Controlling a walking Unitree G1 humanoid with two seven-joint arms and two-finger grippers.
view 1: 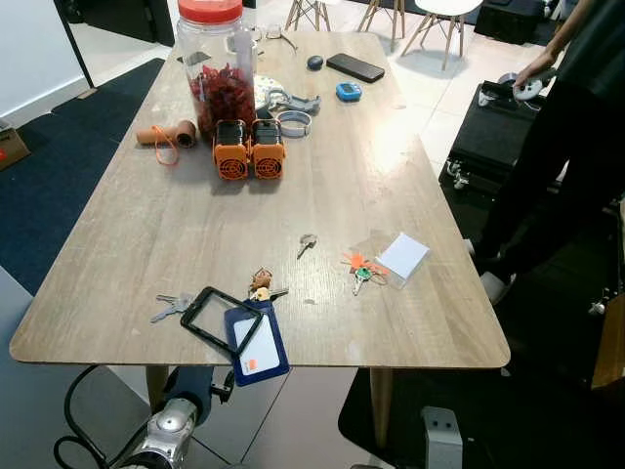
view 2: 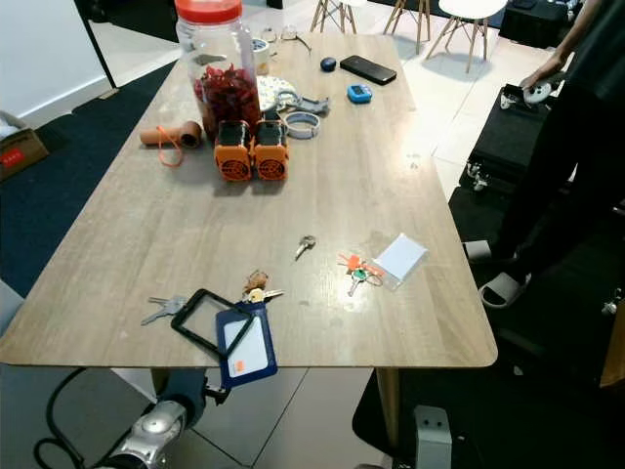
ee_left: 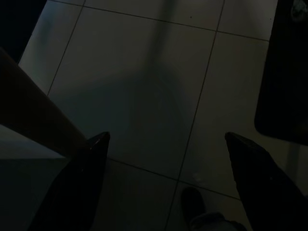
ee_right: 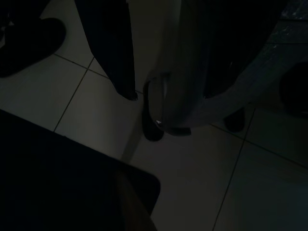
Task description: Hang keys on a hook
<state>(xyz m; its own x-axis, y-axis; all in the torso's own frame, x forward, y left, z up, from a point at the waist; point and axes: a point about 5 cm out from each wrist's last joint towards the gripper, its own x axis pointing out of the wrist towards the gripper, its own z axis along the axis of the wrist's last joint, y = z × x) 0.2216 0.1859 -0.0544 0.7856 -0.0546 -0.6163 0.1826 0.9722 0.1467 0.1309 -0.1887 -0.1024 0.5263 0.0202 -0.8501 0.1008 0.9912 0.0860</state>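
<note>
Several key sets lie near the wooden table's (view 1: 176, 225) front edge. Silver keys (view 1: 171, 307) lie at the left. A bunch with a brown fob (view 1: 262, 285) lies beside a blue badge holder (view 1: 256, 342). A single key (view 1: 307, 242) sits mid-table, and keys with orange and green tags (view 1: 361, 269) lie to the right. My left arm (view 1: 166, 430) hangs below the table's front edge. Its gripper (ee_left: 163, 183) is open over dim floor tiles, with nothing between its fingers (ee_left: 82, 183). The right wrist view is dark and looks down at tiles.
A big jar with a red lid (view 1: 217, 63), two orange fans (view 1: 249, 149), tape rolls, a phone (view 1: 354, 66) and a clear card (view 1: 403, 257) share the table. A person in dark clothes (view 1: 576, 147) stands at the right by a black case. Chairs stand beyond the table.
</note>
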